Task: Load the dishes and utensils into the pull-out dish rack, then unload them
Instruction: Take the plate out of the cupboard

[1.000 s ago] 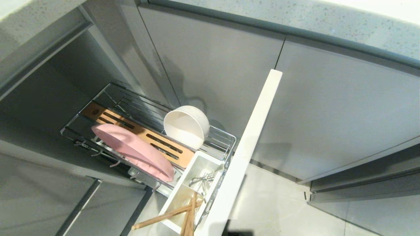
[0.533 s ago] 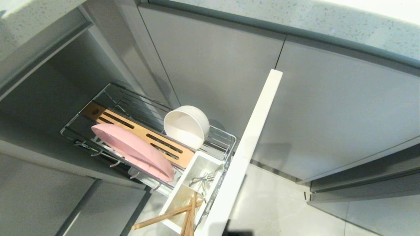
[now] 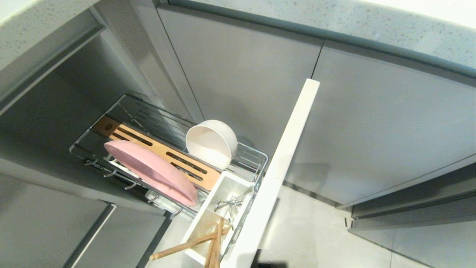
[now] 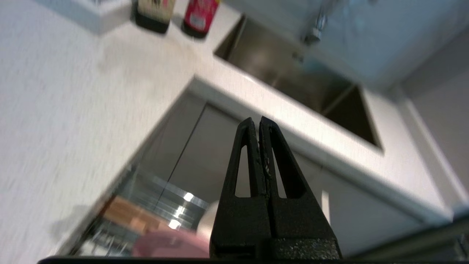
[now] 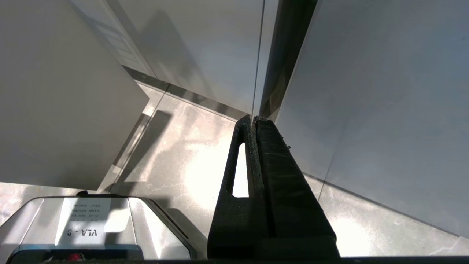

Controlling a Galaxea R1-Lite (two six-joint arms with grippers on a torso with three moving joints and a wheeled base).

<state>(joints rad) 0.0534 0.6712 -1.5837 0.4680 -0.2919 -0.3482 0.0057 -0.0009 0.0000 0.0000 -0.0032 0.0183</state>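
rack (image 3: 260,158): pink plate (image 3: 150,171), white bowl (image 3: 212,143) | tub (image 3: 217,195): chopsticks (image 3: 214,242), spoon (image 3: 228,204) | both jaws together, empty

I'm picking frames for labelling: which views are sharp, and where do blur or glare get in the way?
Head view: sharp, with the pink plate and white bowl crisp; the countertop washes out at the top right. Left wrist view: the countertop, sink and dish rack are smeared, the shut fingers crisp. Right wrist view: sharp, with bright glare on the floor.
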